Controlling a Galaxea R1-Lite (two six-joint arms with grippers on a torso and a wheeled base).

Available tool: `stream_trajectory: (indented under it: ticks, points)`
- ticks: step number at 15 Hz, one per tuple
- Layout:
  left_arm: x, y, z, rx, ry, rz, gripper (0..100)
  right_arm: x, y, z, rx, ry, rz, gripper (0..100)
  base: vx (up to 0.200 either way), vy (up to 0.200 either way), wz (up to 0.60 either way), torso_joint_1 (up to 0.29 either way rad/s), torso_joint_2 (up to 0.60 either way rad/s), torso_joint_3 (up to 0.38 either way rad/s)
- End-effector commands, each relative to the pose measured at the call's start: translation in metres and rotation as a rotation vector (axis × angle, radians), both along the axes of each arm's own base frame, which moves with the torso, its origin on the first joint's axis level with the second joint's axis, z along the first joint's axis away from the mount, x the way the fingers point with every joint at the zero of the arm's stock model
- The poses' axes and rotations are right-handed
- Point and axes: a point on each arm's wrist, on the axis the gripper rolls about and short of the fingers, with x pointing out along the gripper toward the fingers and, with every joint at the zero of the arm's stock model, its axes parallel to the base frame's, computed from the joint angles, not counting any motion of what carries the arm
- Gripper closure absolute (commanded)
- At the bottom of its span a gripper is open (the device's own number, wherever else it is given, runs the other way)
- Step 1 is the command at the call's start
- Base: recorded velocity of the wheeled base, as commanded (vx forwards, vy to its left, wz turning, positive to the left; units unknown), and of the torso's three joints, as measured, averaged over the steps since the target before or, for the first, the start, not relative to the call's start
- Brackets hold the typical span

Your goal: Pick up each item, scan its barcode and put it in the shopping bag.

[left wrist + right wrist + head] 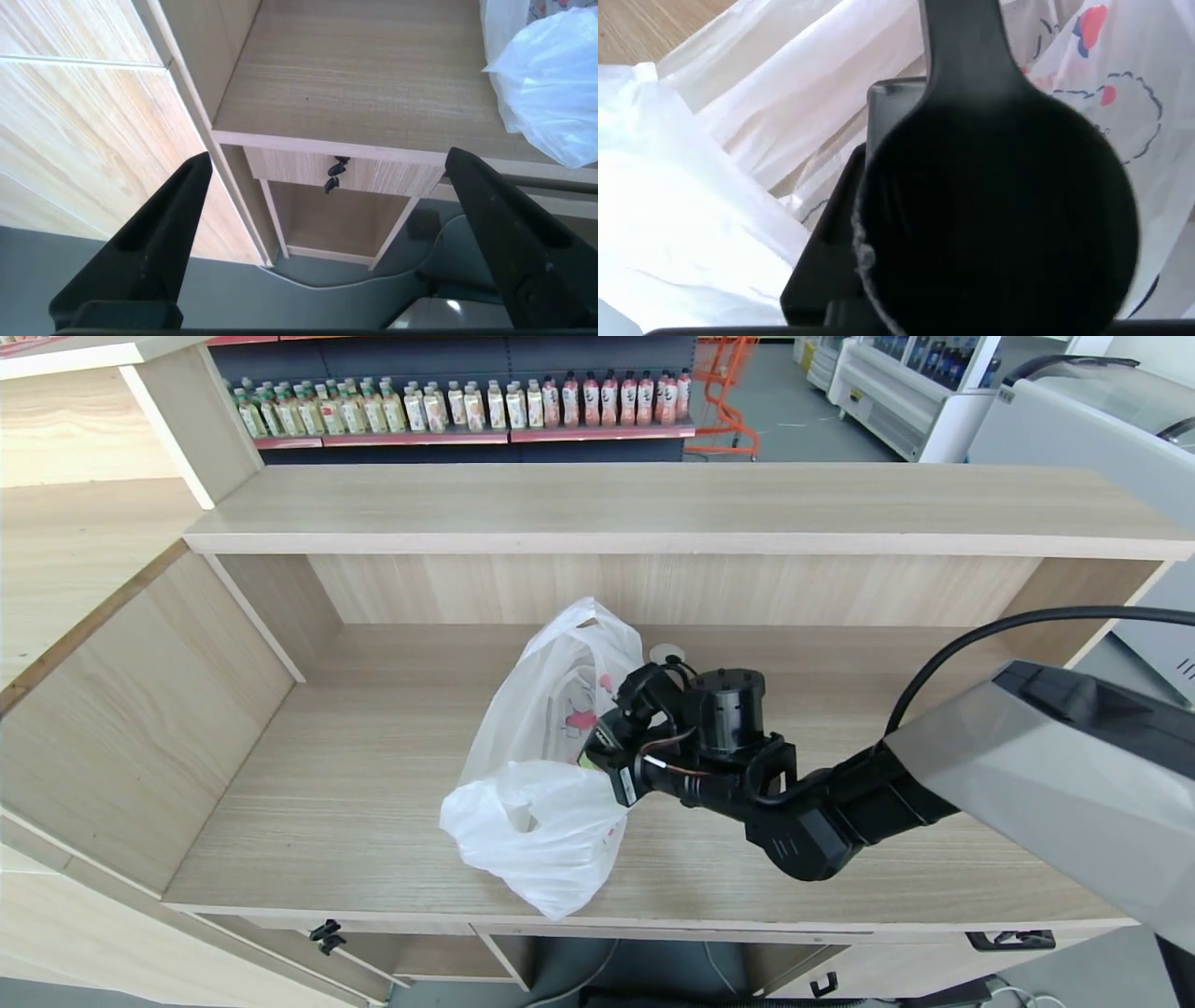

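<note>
A white plastic shopping bag (541, 803) stands on the wooden counter (355, 784), its mouth facing the right arm. My right gripper (597, 747) is at the bag's mouth, pushed partly in among the folds. In the right wrist view a dark rounded object (999, 215) sits close to the camera, with the bag (738, 187) and its red and blue print around it. What that object is cannot be made out. My left gripper (329, 161) hangs open and empty out past the counter's front edge, off to the left of the bag (551, 84).
The counter is boxed in by a raised back shelf (653, 504) and side walls (140, 709). A small white round thing (666, 653) lies behind the right wrist. A drawer with a key (334, 173) sits under the front edge.
</note>
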Motion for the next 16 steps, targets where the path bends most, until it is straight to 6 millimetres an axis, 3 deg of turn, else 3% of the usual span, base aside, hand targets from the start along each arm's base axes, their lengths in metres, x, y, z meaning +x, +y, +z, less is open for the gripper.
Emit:
stream_trajectory:
  ticks: [1, 4, 6, 10, 14, 16]
  points:
    - [0.000, 0.000, 0.000, 0.000, 0.000, 0.001, 0, 0.000, 0.003, -0.008, -0.010, 0.014, 0.007, 0, 0.000, 0.000, 0.00, 0.000, 0.00, 0.000]
    - [0.000, 0.000, 0.000, 0.000, 0.000, 0.001, 0, -0.002, 0.007, 0.001, 0.068, 0.048, 0.002, 0, 0.000, 0.000, 0.00, 0.000, 0.00, 0.000]
    - [0.000, 0.000, 0.000, 0.000, 0.000, 0.001, 0, -0.003, 0.005, 0.020, 0.186, 0.103, 0.020, 0, 0.000, 0.000, 0.00, 0.000, 0.00, 0.000]
    - [0.000, 0.000, 0.000, 0.000, 0.000, 0.001, 0, -0.010, -0.017, 0.066, 0.409, 0.196, -0.005, 0, 0.000, 0.000, 0.00, 0.000, 0.00, 0.000]
    - [0.000, 0.000, 0.000, 0.000, 0.000, 0.001, 0, -0.068, -0.080, 0.123, 0.531, 0.217, -0.004, 0, 0.000, 0.000, 0.00, 0.000, 0.00, 0.000]
    - [0.000, 0.000, 0.000, 0.000, 0.000, 0.001, 0, -0.093, -0.102, 0.139, 0.547, 0.199, -0.005, 0, 0.000, 0.000, 0.00, 0.000, 0.00, 0.000]
